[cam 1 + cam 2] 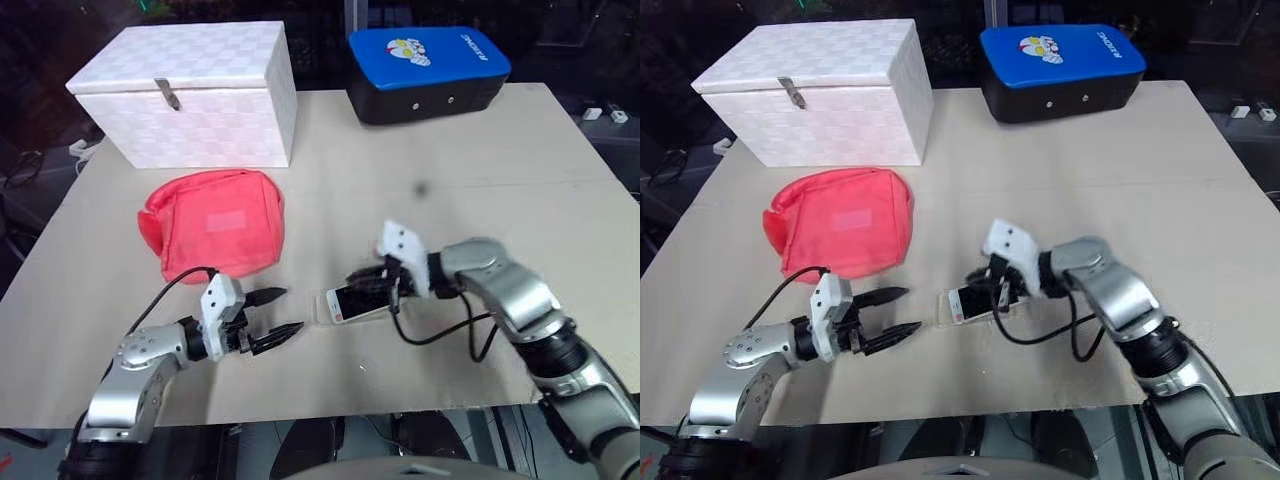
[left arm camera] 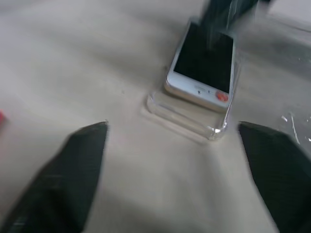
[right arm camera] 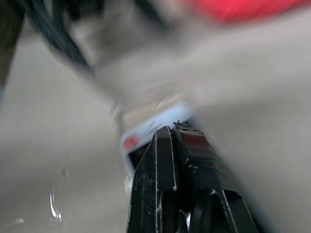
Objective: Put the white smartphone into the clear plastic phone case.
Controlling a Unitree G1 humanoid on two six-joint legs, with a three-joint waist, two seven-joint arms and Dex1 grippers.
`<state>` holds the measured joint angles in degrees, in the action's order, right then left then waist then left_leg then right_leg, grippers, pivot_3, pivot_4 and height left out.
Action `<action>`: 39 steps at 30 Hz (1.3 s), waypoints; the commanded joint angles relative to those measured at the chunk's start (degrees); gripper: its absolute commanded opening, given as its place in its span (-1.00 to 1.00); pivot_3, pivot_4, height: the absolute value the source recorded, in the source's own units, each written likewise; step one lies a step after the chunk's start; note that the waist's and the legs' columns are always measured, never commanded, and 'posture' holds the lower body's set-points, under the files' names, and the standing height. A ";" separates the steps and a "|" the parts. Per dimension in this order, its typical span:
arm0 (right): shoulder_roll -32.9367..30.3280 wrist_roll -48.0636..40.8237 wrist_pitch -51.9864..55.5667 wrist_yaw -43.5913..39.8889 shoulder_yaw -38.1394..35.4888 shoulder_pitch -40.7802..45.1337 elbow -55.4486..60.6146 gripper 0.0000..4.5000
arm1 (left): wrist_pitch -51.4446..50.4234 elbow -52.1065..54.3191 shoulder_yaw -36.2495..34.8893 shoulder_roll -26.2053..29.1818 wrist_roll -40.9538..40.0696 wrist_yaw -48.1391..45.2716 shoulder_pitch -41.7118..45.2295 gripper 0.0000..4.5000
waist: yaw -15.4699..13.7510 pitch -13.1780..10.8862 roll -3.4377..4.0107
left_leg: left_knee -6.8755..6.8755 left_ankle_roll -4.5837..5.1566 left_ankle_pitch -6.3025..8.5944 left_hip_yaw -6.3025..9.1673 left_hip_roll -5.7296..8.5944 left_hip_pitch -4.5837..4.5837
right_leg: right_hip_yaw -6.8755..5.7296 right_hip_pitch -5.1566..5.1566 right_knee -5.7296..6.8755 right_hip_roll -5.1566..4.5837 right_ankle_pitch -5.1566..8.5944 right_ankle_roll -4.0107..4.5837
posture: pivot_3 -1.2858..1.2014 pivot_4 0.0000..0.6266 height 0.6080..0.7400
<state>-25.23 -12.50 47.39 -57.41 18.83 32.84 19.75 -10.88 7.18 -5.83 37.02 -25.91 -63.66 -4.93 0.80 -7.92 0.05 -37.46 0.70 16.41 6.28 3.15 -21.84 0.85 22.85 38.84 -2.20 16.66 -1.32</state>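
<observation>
Your right pincer [image 1: 385, 280], pressed together, sweeps just above the far end of the small flat white smartphone [image 1: 358, 300], tilted into the thin clear plastic phone case [image 2: 187, 116] just beyond your spread left pincer [image 1: 280, 318]. Seating is under way; next, probably press the near end down.

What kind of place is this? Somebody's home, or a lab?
Probably a lab or test room, not a home: a bare tabletop carries a few props, a white box, red pouch and blue case, with dark clutter behind.
</observation>
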 commanded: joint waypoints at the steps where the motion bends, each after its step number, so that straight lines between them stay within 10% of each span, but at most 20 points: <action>1: -3.56 0.09 1.82 3.72 -3.49 -0.12 6.32 -1.00 | 1.04 -0.45 1.46 1.39 1.30 -1.57 1.87 -0.05 | 0.01 -0.01 0.02 | 0.00 -0.02 -0.01 0.00 0.00 0.00 | 0.00 0.00 -0.02 0.00 0.00 0.00 | 0.03 -0.52 1.00; 5: -12.75 8.90 -0.94 9.82 -2.65 -3.68 5.20 -1.00 | 1.20 -1.95 3.88 1.81 4.34 -0.80 3.96 -0.85 | -0.10 -0.02 -0.01 | 0.02 0.00 0.00 -0.02 0.00 -0.17 | 0.02 0.10 -0.18 -0.01 0.01 0.00 | 0.03 -0.52 1.00; 32: -18.07 4.26 -7.28 -0.41 5.86 -9.24 11.43 -1.00 | 0.17 -3.40 7.57 0.55 7.36 1.12 7.22 -0.85 | -0.19 -0.06 -0.07 | -0.12 0.01 -0.01 -0.06 -0.02 -0.16 | 0.02 0.07 -0.04 0.01 0.01 -0.01 | 0.03 -0.52 1.00; 39: -16.96 -5.43 -1.19 0.82 -6.40 -10.29 13.79 -1.00 | -1.29 -2.76 5.35 -0.22 4.53 1.42 6.21 -0.85 | -0.30 -0.08 -0.09 | -0.21 0.01 -0.01 -0.04 -0.02 -0.14 | -0.02 -0.03 -0.03 0.00 0.01 -0.01 | 0.03 -0.52 1.00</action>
<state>-43.31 -14.03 44.24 -57.59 18.19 21.15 31.00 -11.85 3.55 0.62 36.76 -19.89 -62.49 1.82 0.50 -8.00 -0.04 -37.68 0.71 16.40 6.24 3.13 -21.98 0.83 22.81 38.83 -2.20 16.66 -1.33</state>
